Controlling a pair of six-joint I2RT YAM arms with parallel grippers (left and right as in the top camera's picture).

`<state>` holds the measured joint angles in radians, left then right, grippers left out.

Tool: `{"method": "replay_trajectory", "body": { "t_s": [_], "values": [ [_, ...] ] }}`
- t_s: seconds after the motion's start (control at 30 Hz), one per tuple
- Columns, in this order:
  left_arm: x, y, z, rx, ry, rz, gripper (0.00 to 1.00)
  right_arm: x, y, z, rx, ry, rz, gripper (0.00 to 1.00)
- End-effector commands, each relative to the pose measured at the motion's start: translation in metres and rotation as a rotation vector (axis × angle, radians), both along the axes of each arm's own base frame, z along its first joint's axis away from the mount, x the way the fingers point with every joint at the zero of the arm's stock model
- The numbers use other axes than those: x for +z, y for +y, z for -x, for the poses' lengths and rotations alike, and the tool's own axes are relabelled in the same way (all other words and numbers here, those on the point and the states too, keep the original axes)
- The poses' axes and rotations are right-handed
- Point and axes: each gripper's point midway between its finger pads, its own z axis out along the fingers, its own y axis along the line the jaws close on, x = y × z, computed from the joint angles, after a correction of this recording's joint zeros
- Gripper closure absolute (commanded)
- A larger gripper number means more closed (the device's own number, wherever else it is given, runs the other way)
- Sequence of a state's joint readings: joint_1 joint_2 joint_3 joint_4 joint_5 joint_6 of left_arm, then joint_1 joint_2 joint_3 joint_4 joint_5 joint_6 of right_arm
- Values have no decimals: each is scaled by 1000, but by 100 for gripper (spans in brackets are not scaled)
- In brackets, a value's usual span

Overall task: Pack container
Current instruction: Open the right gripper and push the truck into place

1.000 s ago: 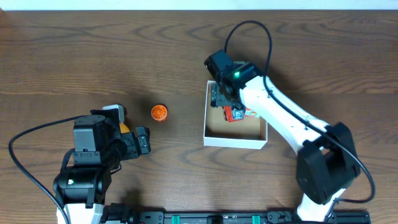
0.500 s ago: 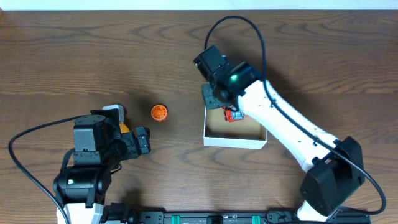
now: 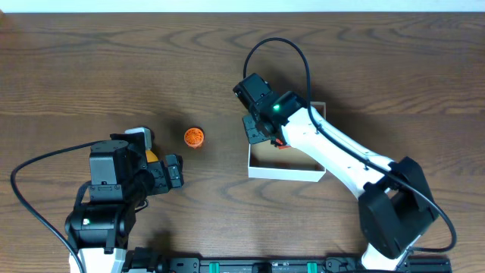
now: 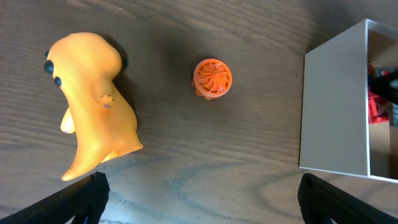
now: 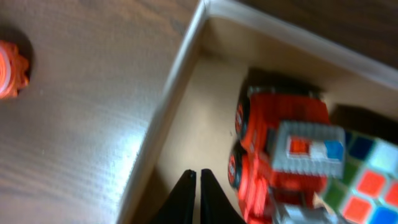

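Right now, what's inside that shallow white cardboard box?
A red toy truck and a multicoloured puzzle cube beside it; the white robot arm hides part of the box overhead.

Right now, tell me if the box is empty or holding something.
Holding something. The right wrist view shows a red truck and a colored cube lying on the floor of the box.

The white container [image 3: 286, 173] sits on the wooden table [image 3: 114, 68]. The right gripper [image 3: 255, 129] hovers at its far left corner. A small orange ridged toy lies well apart, near the left gripper [image 3: 175, 173].
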<state>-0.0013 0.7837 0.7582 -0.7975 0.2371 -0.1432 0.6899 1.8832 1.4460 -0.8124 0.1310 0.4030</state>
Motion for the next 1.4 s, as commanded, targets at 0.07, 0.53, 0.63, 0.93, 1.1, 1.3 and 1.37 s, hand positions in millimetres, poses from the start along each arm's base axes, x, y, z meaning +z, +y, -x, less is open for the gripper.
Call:
{"method": "replay_trajectory", "body": {
  "t_s": [0.07, 0.53, 0.63, 0.93, 1.1, 1.3, 1.37],
  "values": [
    [9, -2, -2, 0, -21, 9, 2, -23, 0, -6, 8, 1, 45, 94],
    [9, -2, -2, -1, -20, 9, 2, -55, -18, -34, -54, -47, 131, 93],
    [9, -2, -2, -1, -18, 9, 2, -54, -22, -39, -70, -57, 124, 92],
    [8, -2, -1, -1, -14, 9, 2, -55, -26, -41, -85, -54, 125, 93],
    [8, -2, -1, -1, -14, 9, 2, -52, -34, -45, -128, -80, 156, 99],
    [8, -2, -1, -1, -14, 9, 2, -48, -46, -51, -154, -126, 215, 95],
    [8, -2, -1, -1, -14, 9, 2, -47, -47, -52, -159, -133, 220, 94]
  ]
}}
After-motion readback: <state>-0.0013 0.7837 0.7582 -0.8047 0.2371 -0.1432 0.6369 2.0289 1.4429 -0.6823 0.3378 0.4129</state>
